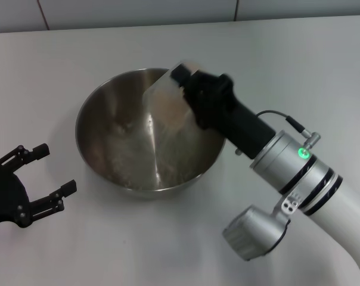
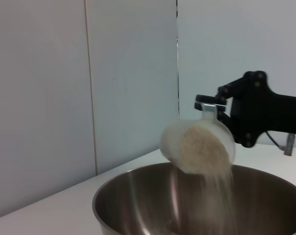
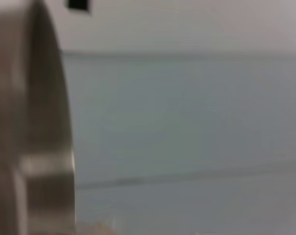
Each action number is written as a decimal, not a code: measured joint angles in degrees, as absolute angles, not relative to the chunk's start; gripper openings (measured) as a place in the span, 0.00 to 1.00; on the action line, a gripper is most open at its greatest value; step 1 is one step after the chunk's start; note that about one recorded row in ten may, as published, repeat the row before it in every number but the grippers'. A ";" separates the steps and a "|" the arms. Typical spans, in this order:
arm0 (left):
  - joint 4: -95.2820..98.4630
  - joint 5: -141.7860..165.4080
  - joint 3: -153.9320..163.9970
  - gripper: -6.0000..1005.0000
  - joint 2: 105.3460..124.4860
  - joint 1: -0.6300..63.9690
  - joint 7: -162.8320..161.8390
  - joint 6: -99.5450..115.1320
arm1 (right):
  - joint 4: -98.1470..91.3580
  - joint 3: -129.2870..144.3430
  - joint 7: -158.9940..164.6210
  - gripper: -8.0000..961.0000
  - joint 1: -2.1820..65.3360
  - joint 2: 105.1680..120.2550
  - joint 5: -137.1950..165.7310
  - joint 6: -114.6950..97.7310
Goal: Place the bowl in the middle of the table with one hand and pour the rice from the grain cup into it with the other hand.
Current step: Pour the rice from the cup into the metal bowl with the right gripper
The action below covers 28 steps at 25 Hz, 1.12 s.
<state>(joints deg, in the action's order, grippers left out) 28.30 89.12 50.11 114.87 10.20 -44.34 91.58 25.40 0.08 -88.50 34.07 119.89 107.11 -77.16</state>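
The steel bowl (image 1: 95,110) stands on the white table (image 1: 287,65) near its middle. My right gripper (image 1: 184,83) is shut on the clear grain cup (image 1: 165,104) and holds it tipped over the bowl's far right side. The bowl's bottom still shows bare metal. In the left wrist view the cup (image 2: 197,144) faces mouth-down, rice (image 2: 220,188) streams from it into the bowl (image 2: 138,182), and the right gripper (image 2: 221,110) holds it from behind. My left gripper (image 1: 59,168) is open and empty over the table left of the bowl, apart from it.
A tiled wall edge (image 1: 138,12) runs behind the table's far side. The right arm's silver wrist (image 1: 293,164) slants over the table's front right. The right wrist view shows only a blurred grey metal surface (image 3: 30,127) and pale background.
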 joint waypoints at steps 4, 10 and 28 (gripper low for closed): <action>28.30 89.12 50.14 0.86 114.87 10.20 -44.37 91.58 | 25.51 -0.02 -96.32 0.01 34.16 119.89 111.99 -76.72; 28.30 89.12 50.36 0.86 114.87 10.46 -44.39 91.58 | 26.97 -0.96 -109.81 0.01 34.35 119.89 112.99 -75.50; 28.30 89.12 50.54 0.86 114.87 10.81 -44.39 91.58 | 30.68 -4.00 -139.21 0.01 33.68 119.88 112.77 -69.88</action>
